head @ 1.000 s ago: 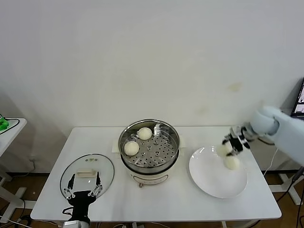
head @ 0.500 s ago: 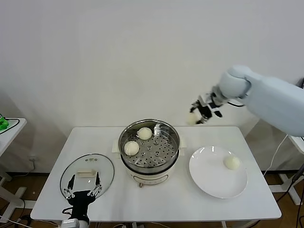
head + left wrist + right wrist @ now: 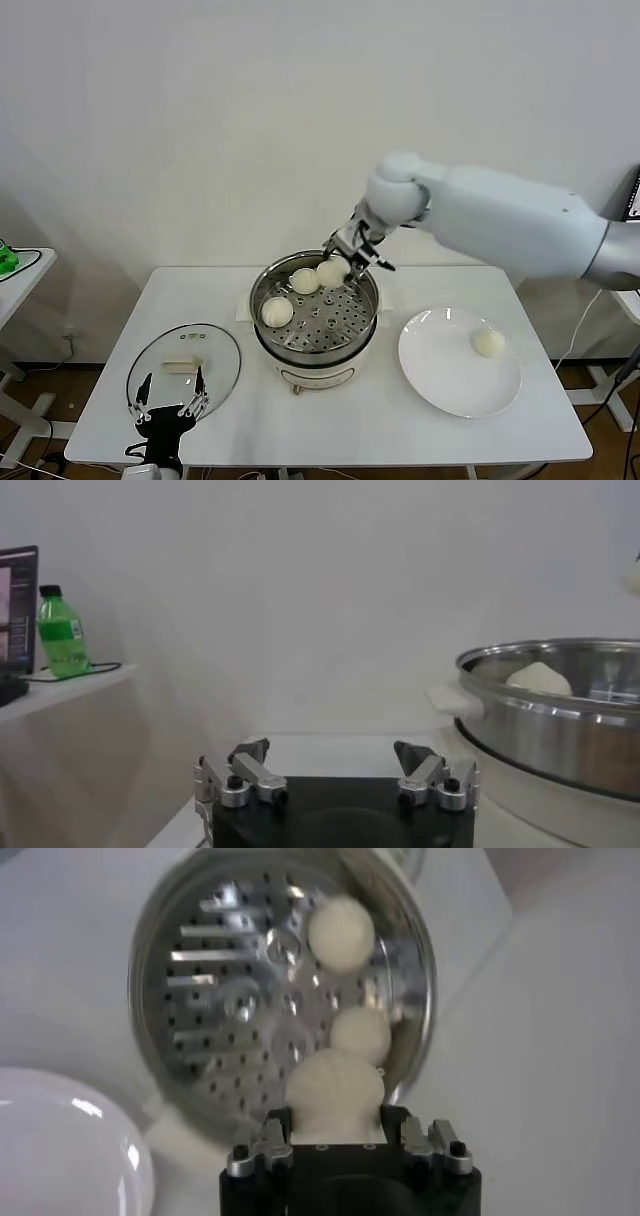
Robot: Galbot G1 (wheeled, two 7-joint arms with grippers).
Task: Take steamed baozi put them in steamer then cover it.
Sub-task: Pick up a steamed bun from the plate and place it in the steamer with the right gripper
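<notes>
No readable writing or brand anywhere. Right gripper (image 3: 345, 262) hangs over the far rim of the steamer (image 3: 315, 345), fingers closed on a smooth cream-white dome-shaped bun (image 3: 335, 1096); two more buns (image 3: 277, 312) sit on the perforated tray, left side, and a fourth (image 3: 488, 342) lies on the white plate (image 3: 440, 385) to the right. Left gripper (image 3: 165, 408) is parked at the near left of the surface (image 3: 330, 430) over the glass lid (image 3: 150, 362), fingers spread wide and empty.
</notes>
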